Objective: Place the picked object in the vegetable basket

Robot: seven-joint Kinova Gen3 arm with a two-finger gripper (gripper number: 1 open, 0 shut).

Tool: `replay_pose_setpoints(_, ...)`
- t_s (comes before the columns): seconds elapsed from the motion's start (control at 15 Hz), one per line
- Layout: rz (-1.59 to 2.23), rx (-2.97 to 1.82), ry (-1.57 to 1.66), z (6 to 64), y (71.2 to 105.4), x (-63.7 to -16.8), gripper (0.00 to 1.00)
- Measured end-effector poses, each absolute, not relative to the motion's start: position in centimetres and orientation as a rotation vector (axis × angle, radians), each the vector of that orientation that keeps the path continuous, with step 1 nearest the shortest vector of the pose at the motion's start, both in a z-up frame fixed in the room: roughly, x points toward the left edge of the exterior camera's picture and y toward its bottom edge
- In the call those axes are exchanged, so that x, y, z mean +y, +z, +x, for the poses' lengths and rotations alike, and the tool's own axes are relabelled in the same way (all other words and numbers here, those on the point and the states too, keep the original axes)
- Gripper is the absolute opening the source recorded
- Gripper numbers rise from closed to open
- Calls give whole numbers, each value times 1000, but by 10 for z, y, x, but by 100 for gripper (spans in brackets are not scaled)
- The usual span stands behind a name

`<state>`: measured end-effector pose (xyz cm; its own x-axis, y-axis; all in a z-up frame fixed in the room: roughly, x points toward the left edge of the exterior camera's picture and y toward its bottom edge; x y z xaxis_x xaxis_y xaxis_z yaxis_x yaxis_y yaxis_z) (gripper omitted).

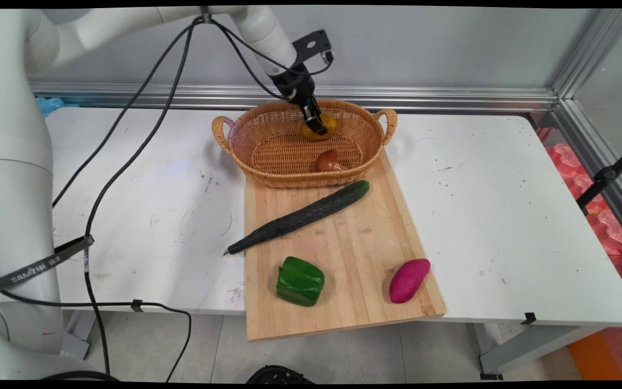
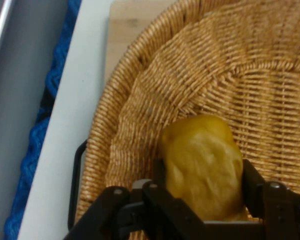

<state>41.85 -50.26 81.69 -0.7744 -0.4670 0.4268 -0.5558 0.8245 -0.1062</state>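
My gripper (image 1: 319,127) reaches down into the wicker basket (image 1: 246,162) near its far wall. It is shut on a lumpy yellow potato (image 1: 330,125). In the hand view the potato (image 2: 205,160) sits between the two black fingers (image 2: 251,176), which press on its sides, with the basket's woven wall (image 2: 155,90) behind it. A brown mushroom (image 1: 326,160) lies on the basket floor, nearer the front wall and apart from the gripper.
A wooden cutting board (image 1: 359,243) lies in front of the basket and overhangs the table's near edge. On it are a long dark cucumber (image 1: 303,216), a green pepper (image 1: 300,281) and a purple sweet potato (image 1: 409,280). Black cables hang at the left.
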Motion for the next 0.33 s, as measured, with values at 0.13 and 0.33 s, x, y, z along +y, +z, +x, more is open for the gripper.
replay_pose_setpoints(0.13,746,-2632,306,418,810,-506,100)
replay_pose_setpoints(0.33,702,-2634,307,417,810,-509,100)
